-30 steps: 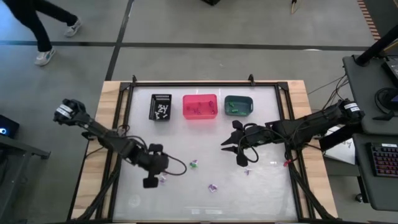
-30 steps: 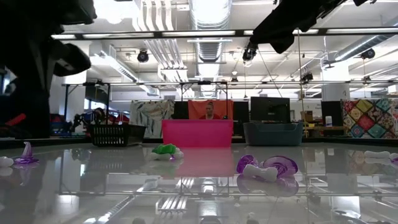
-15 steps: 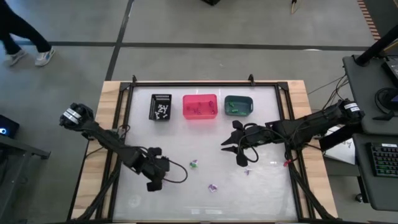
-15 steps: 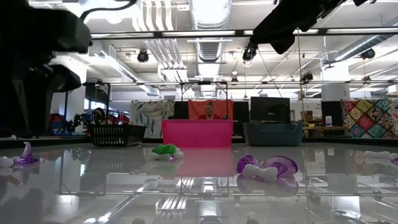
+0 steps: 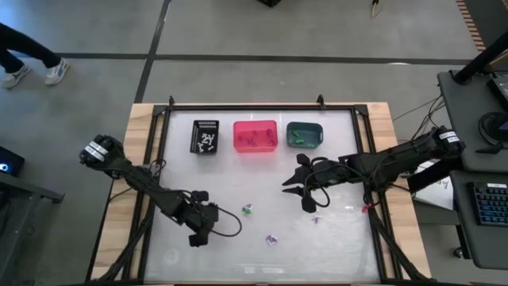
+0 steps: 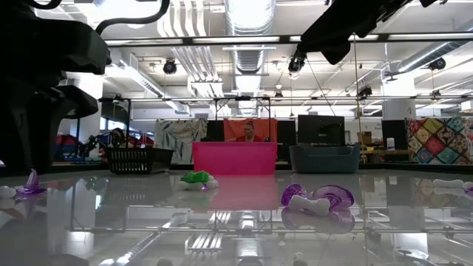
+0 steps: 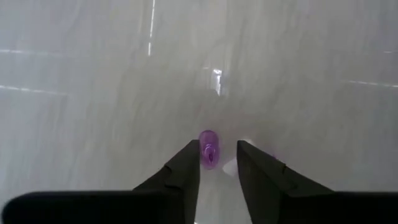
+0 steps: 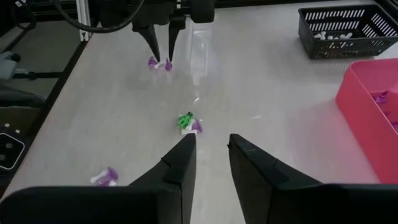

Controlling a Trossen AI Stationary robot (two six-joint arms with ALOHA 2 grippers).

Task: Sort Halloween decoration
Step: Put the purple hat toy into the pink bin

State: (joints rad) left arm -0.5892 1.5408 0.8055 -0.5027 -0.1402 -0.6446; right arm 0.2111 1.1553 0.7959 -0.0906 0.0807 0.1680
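Purple trinket (image 7: 208,150) sitting right between my left gripper (image 7: 217,163) fingers, jaws spread a bit, low over the white table (image 5: 262,179), not pinching it yet. My right gripper (image 5: 295,193) hangs mid-table, jaws apart, holding nothing. A green and purple piece (image 8: 188,122) lies on the table between the two grippers.

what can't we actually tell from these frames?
- High view: the left gripper covers the trinket under it; contact can't be judged.
- Left wrist view: the purple trinket sits between the fingers, partly hidden; a pale piece beside it is blurred. Grip unclear.
- High view: contents of the black bin, pink bin and teal bin are too small to count.
- Low view: bin walls hide their contents.
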